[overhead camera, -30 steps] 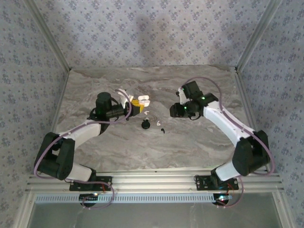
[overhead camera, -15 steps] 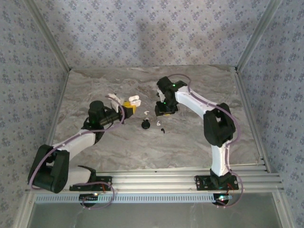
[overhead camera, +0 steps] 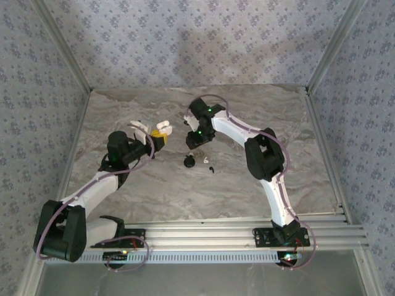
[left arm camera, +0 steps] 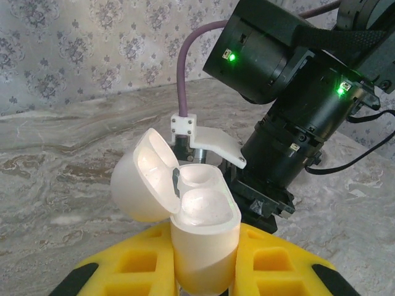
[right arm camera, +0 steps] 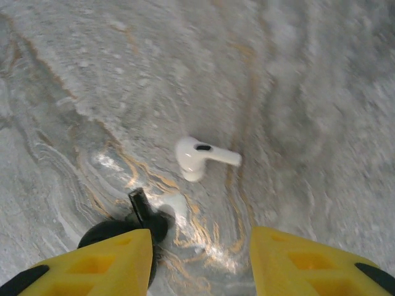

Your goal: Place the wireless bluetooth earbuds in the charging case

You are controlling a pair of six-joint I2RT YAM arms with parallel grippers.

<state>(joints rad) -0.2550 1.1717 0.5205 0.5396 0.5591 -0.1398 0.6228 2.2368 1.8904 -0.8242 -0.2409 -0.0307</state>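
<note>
Wireless bluetooth earbuds (right arm camera: 200,157) are all lying loose on the marble table (overhead camera: 278,135), off to the right of the charging case (left arm camera: 200,231).

Going left to right: the left gripper (left arm camera: 203,262) is clamped on the lower half of that white charging case, with a yellow finger (left arm camera: 139,265) on each side. It holds the case upright and off the table. The lid is flipped open toward the left and the two wells face up. In the left wrist view the right arm's black wrist (left arm camera: 290,123), green lights on, sits close behind and to the right of the case.

A bit right of the charging case and nearer the arm bases, a round black case (overhead camera: 189,161) sits on the table.

The right gripper (overhead camera: 195,139) hangs right of the charging case, pointing down with its jaws about half open. Its wrist camera shows one white earbud on its side on the marble, in the gap ahead of the fingertips and touching neither, stem pointing right. The black case peeks out beside its left finger.

Further right of the charging case there's a tiny white bit (overhead camera: 205,160), which looks like the second white earbud. The black earbud (overhead camera: 212,169) is just beside it, furthest right and closest to the bases.
</note>
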